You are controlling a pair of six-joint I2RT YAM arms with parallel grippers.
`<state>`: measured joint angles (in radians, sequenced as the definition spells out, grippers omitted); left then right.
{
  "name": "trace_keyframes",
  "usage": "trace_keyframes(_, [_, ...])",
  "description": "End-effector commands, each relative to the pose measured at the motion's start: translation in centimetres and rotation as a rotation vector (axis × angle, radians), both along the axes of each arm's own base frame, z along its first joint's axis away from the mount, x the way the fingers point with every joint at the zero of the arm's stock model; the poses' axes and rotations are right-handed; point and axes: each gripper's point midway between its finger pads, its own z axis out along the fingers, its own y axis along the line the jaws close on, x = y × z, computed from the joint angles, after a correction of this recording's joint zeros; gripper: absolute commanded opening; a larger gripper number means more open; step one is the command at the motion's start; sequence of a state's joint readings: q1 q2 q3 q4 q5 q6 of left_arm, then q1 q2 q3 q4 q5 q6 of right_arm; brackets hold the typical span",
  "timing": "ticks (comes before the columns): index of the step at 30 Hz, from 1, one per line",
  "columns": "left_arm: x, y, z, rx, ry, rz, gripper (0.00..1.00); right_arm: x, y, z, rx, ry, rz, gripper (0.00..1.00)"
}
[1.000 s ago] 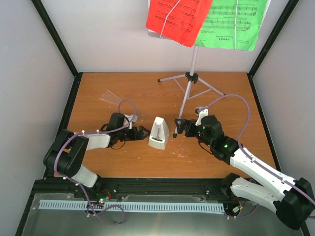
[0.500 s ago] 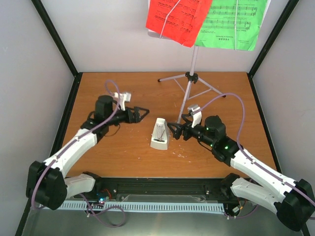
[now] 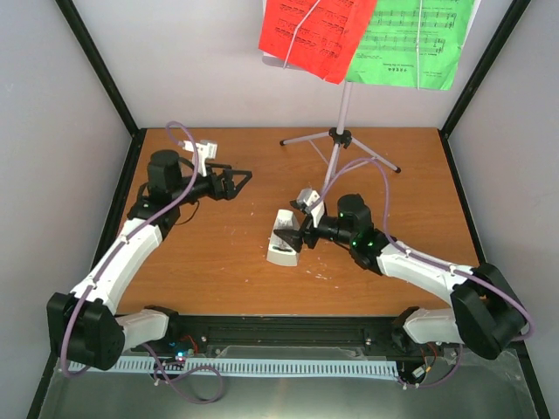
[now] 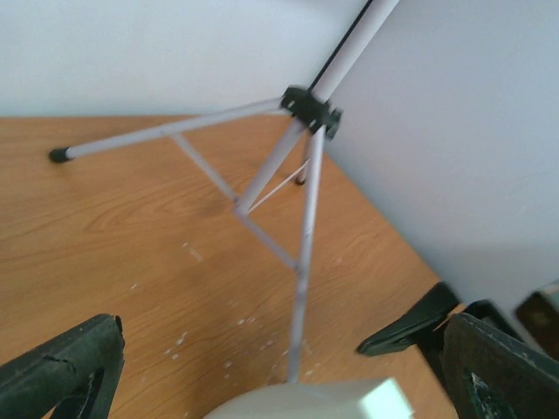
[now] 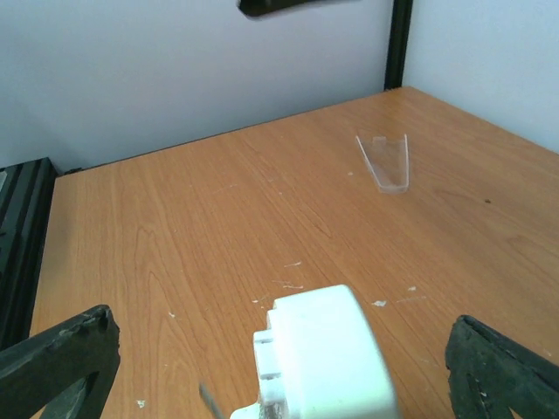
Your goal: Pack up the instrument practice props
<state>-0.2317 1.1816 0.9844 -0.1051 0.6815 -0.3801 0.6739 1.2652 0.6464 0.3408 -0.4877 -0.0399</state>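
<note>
Shows right hand (image 3: 295, 234) released, fingers spread either side of white metronome (image 3: 279, 253) near bench (image 3: 218, 279) centre; left hand (image 3: 236, 181) released, empty, nearer far-left corner, facing silver tripod (image 3: 339, 137).

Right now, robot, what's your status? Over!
Left fingers open, empty. Right fingers open, either side of the metronome. Red page, green page on the music stand. Tripod leg close behind the metronome.

You have three props to account for.

- Music stand (image 3: 344, 100): upright on a thin silver tripod (image 3: 339, 138), legs spread, at the far side of the table (image 3: 218, 271).
- Red page (image 3: 314, 30) and green page (image 3: 415, 39): side by side on the stand (the red one tilted).
- Metronome (image 3: 282, 251): small, white and pyramid-shaped, standing near the tripod's front leg.
</note>
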Motion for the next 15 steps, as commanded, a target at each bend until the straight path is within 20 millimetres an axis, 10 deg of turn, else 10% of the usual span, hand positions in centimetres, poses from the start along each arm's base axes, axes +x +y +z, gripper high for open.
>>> trace_keyframes(1, [0.8, 0.7, -0.7, 0.068, -0.141, 0.037, 0.99, -1.0, 0.7, 1.6, 0.078, -0.223, 0.094, 1.00])
trace_keyframes(15, [0.5, -0.9, -2.2, 0.069, -0.120, -0.090, 0.99, 0.6, 0.8, -3.6, 0.011, -0.219, 0.040, 0.98])
